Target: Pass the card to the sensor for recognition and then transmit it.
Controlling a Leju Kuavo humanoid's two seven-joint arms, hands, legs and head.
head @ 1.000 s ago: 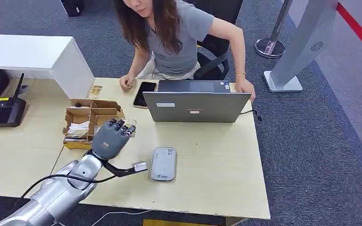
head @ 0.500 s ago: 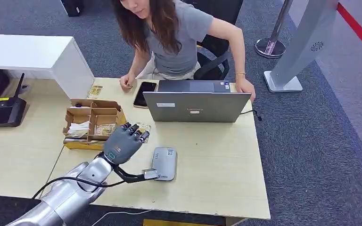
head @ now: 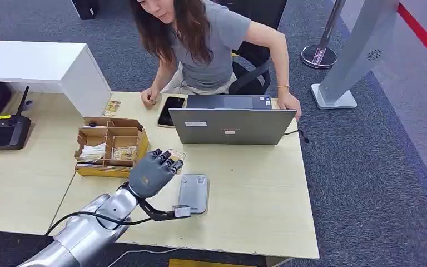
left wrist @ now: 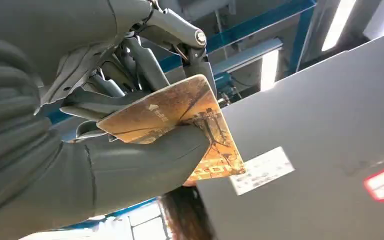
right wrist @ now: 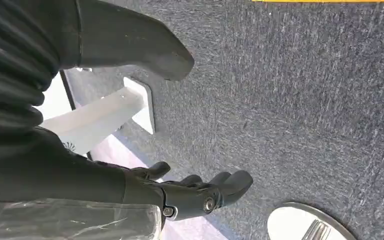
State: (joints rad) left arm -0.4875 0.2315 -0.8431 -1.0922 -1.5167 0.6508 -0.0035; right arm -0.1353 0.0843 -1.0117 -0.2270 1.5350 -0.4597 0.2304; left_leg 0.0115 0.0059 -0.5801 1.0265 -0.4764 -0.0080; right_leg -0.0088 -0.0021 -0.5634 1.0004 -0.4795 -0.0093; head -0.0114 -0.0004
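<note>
I count one laptop (head: 231, 125) on the desk (head: 256, 222). Just left of the laptop lies one phone (head: 170, 110), further left one cardboard tray (head: 111, 147) of what look like several cards. In front of the laptop sits one sensor (head: 194, 193), and one card (left wrist: 180, 120) in my left hand (head: 153, 172). One person (head: 205, 39) sits behind the laptop.

no legible text anywhere. laptop (head: 231, 125) beyond the left hand (head: 151, 173) has white and red stickers, unreadable. card (left wrist: 180, 125) in that hand has small print, too blurred.
</note>
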